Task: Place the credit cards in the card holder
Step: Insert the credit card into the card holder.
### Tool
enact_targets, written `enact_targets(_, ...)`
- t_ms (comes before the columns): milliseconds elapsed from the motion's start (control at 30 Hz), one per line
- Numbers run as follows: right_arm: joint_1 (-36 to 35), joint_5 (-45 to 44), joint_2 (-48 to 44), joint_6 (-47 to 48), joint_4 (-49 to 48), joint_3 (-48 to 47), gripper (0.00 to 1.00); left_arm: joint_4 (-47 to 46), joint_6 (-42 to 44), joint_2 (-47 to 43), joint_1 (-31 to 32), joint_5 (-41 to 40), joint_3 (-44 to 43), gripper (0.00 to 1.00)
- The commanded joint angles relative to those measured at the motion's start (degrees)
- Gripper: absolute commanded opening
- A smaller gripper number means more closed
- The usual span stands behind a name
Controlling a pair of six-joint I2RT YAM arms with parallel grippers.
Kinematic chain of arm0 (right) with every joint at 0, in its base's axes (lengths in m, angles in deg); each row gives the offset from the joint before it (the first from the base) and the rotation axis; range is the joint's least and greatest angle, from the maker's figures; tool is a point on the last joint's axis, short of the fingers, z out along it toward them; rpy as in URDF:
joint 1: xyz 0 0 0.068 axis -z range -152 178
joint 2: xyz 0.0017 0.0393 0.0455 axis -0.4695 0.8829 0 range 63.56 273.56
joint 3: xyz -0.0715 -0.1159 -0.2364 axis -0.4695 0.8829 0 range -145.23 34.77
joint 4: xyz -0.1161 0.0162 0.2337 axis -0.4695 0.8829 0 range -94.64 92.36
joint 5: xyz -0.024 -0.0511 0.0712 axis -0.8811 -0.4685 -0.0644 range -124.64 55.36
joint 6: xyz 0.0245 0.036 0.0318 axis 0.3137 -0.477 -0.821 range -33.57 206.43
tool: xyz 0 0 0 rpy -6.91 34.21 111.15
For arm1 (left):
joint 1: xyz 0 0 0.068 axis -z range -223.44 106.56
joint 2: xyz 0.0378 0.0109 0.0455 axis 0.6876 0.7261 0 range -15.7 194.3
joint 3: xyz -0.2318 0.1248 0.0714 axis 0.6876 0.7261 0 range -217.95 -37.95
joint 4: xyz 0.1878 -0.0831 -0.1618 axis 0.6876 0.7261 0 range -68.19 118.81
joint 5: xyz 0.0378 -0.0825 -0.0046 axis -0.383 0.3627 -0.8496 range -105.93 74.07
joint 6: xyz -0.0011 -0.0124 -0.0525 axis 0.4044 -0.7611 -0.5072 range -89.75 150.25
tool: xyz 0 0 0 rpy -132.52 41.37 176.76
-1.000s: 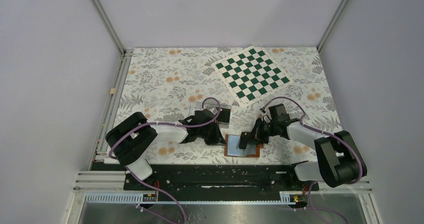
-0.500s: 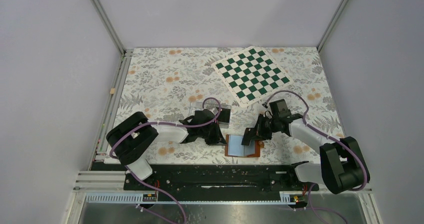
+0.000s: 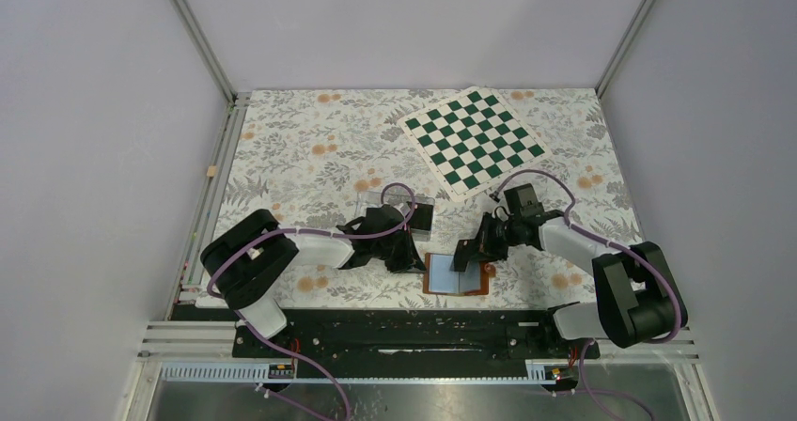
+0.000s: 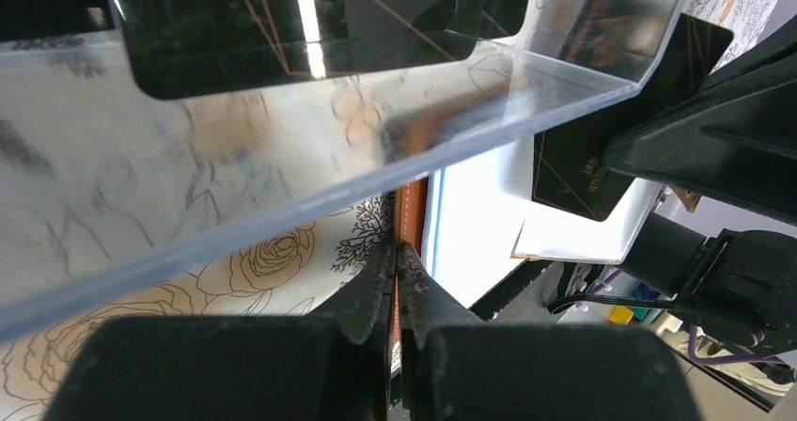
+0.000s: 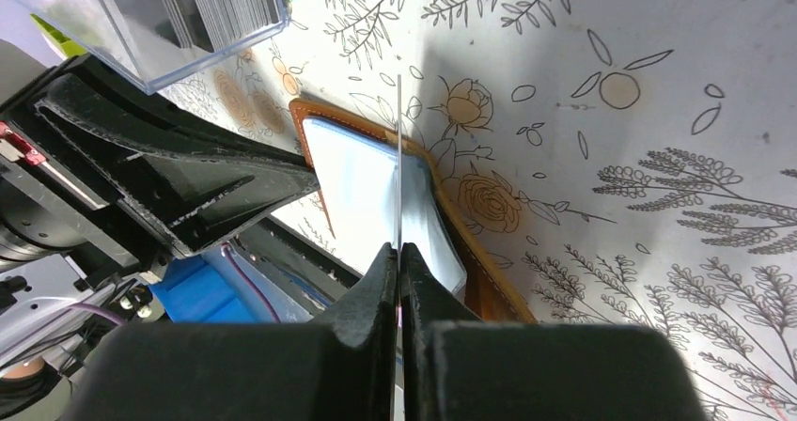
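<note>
The card holder (image 3: pixel 442 276) lies open near the front edge, tan leather with pale blue sleeves up. My left gripper (image 3: pixel 414 262) is shut on its left leather edge (image 4: pixel 411 216), as the left wrist view (image 4: pixel 396 248) shows. My right gripper (image 3: pixel 470 255) is shut on one black credit card (image 3: pixel 462 257), held on edge over the open sleeves. In the right wrist view (image 5: pixel 398 249) that card (image 5: pixel 398 158) appears as a thin line above the sleeve (image 5: pixel 357 186). More credit cards (image 5: pixel 230 3) stand stacked in a clear box.
The clear plastic box (image 3: pixel 376 196) sits just behind my left gripper, close over its fingers in the left wrist view (image 4: pixel 282 158). A green and white chessboard (image 3: pixel 475 141) lies at the back right. The metal base rail (image 3: pixel 404 332) runs right in front of the card holder.
My right gripper has moved slightly away from the front edge with the card and its arm has swung a little. The left gripper and the card holder have not moved.
</note>
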Motion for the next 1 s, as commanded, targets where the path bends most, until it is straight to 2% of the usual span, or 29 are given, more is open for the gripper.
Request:
enact_targets(0,0.12,3.59,-0.46,-1.97,-3.16,3.18,0.00,2.28,1.26,2.32,0.25,-1.17,0.56,0.00)
enact_targets(400,0.09,6.67,-3.24,-4.52,-3.32,8.26,0.00,2.72,1.34,2.65,0.27,-1.27,0.20,0.00)
enact_targets(967,0.14,4.52,1.89,0.86,9.29,4.97,0.00,3.01,1.64,2.89,0.27,-1.20,-0.32,0.00)
